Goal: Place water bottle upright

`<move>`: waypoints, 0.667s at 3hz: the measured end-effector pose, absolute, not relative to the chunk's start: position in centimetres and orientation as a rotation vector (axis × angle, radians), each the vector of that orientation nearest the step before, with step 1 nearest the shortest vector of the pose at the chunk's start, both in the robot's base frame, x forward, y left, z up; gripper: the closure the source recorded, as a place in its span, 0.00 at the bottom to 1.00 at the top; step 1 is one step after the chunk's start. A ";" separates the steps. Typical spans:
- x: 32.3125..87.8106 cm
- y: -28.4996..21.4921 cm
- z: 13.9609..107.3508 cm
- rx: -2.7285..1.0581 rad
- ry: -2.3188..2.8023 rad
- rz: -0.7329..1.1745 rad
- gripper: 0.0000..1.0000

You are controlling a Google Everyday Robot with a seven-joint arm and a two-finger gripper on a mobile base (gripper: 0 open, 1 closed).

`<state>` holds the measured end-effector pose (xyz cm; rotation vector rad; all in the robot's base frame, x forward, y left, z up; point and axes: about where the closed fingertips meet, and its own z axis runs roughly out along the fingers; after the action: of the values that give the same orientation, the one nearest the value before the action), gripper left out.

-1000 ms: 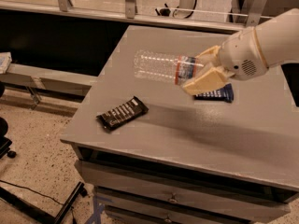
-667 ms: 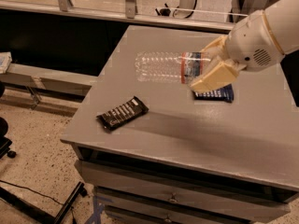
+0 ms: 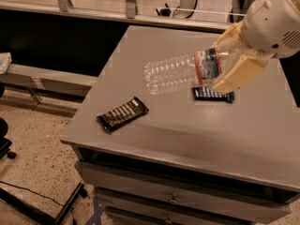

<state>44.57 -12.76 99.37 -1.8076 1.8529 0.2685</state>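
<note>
At the upper right of the frame, the gripper (image 3: 229,55) is clamped on the water bottle (image 3: 173,74) at its neck end, beside the label band. The bottle lies almost level mid-frame, base pointing left, seemingly clear of the grey table (image 3: 187,130). Its clear ribbed plastic looks thin and slick, so it may buckle or twist in the grip while being tipped up, and could topple if released off-vertical. Landing on the flat black snack bar (image 3: 123,114) or the dark blue wrapper (image 3: 213,95) would unsettle its base.
</note>
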 end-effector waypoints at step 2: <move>44.2 -13.4 100.6 -1.941 1.906 0.073 1.00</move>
<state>44.23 -13.44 100.55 -1.9407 1.9058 0.0730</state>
